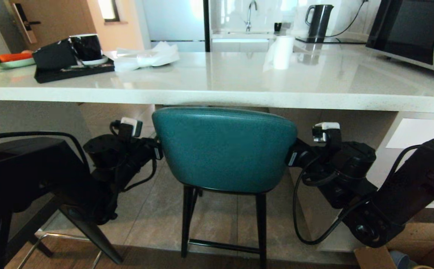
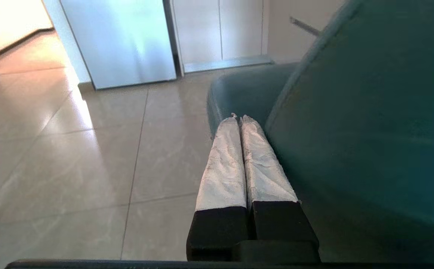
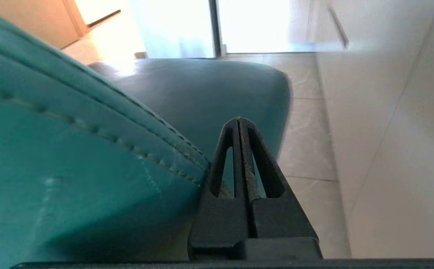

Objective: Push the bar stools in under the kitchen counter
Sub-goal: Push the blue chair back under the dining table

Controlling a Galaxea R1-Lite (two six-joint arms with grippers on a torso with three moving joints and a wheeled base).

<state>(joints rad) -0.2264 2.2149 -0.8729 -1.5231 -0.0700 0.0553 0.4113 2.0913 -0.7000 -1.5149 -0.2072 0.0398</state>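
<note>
A teal bar stool [image 1: 224, 149] with a rounded back and thin black legs stands before the kitchen counter [image 1: 217, 89], its back just below the white slab's edge. My left arm [image 1: 123, 153] reaches to the back's left side and my right arm [image 1: 336, 157] to its right side. The left gripper [image 2: 239, 118] is shut and empty, its white-wrapped fingers [image 2: 224, 164] lying alongside the teal back [image 2: 370, 130]. The right gripper [image 3: 238, 119] is shut too, beside the stitched edge of the back [image 3: 89, 149]. A dark leg [image 1: 89, 235] and chrome footrest [image 1: 48, 237] of another stool show at lower left.
On the counter sit a black tray with cups [image 1: 71, 56], a plate with a carrot [image 1: 13, 59], a paper roll [image 1: 282, 52], a kettle [image 1: 319, 20] and a microwave [image 1: 411, 30]. A white panel [image 3: 388, 112] stands close on the stool's right. A cardboard box [image 1: 407, 257] lies at lower right.
</note>
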